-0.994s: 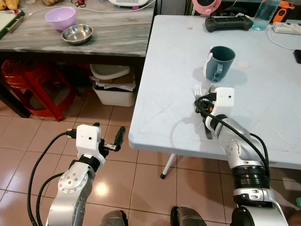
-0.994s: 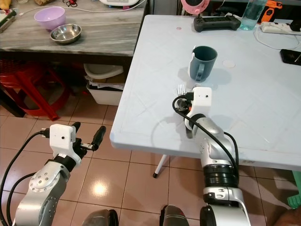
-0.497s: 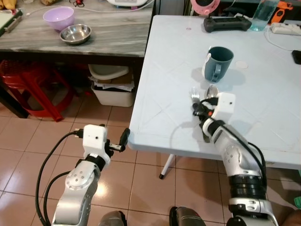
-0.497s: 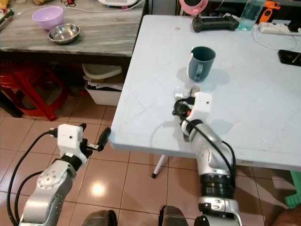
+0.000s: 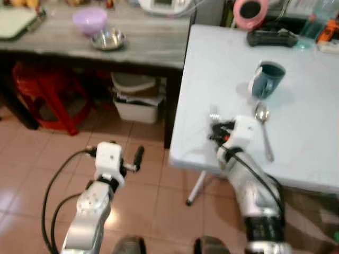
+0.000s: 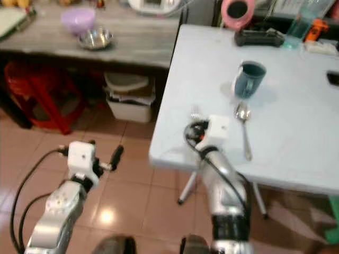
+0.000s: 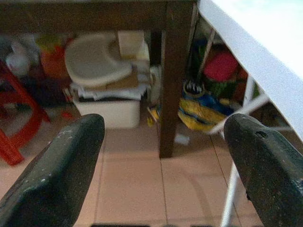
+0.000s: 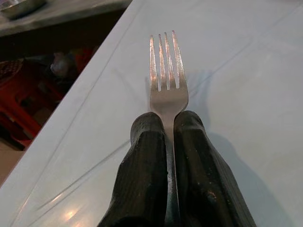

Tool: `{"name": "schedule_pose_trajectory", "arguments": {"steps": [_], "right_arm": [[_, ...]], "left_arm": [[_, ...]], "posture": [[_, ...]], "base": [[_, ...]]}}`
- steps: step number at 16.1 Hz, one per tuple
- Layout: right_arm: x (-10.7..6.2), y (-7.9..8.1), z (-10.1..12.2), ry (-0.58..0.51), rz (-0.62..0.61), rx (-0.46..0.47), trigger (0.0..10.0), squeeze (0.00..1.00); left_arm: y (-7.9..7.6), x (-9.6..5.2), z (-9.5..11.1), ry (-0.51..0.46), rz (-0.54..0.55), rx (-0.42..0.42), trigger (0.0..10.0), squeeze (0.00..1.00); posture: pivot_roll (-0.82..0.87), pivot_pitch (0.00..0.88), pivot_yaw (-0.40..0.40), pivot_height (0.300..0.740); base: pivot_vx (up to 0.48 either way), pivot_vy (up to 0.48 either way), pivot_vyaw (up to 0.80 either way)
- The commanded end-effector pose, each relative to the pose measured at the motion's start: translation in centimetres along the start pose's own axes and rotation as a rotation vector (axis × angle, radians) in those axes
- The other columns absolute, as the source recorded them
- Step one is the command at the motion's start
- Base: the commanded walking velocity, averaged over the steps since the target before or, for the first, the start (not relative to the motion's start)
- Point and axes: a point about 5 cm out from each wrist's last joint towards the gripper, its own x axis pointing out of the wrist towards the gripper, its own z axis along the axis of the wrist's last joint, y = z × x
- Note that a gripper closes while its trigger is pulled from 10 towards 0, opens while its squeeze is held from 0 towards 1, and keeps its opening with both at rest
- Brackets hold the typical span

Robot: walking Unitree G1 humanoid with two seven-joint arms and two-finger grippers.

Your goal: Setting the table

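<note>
Your right gripper (image 8: 165, 156) pinches a fork (image 8: 165, 71) low over the white table (image 5: 296, 121), left of the spoon (image 5: 263, 127) and mug (image 5: 266, 79). Release near the edge and it could slide off. The left gripper (image 7: 161, 156) hangs open, idle.

Blurred throughout: right gripper (image 5: 214, 123) over the near-left part of the white surface (image 5: 222, 69), with fork (image 5: 214, 112) tines poking out ahead of it. Spoon (image 5: 264, 131) flat just to the right, bowl end toward a blue mug (image 5: 266, 80) further back. Left gripper (image 5: 139, 156) high above the tiled floor (image 5: 47, 164), off the surface edge; purple bowl (image 5: 89, 20) and steel bowl (image 5: 107, 39) on the grey counter (image 5: 148, 39) beyond.
</note>
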Motion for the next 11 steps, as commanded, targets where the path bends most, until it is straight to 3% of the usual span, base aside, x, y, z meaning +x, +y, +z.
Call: {"name": "schedule_pose_trajectory", "arguments": {"steps": [1, 8, 11], "right_arm": [[-0.4, -1.2, 0.4, -0.027, -0.062, -0.022, 0.0, 0.0], [-0.9, -1.9, 2.2, -0.156, -0.132, -0.08, 0.0, 0.0], [-0.9, -2.1, 2.9, -0.191, -0.142, -0.099, 0.0, 0.0]], "left_arm": [[-0.7, 0.4, 0.4, -0.023, -0.018, 0.002, 10.0, 0.0], [-0.6, 1.2, 0.8, -0.069, -0.009, 0.047, 10.0, 0.0], [-1.0, 1.4, 0.8, -0.078, -0.017, 0.049, 10.0, 0.0]], "posture": [[-0.01, 0.06, 0.014, 0.74], [-0.02, 0.042, 0.014, 0.74], [-0.02, 0.035, 0.01, 0.74]], "base": [[0.0, 0.48, 0.0], [0.0, 0.473, 0.0], [0.272, 0.394, 0.0]]}}
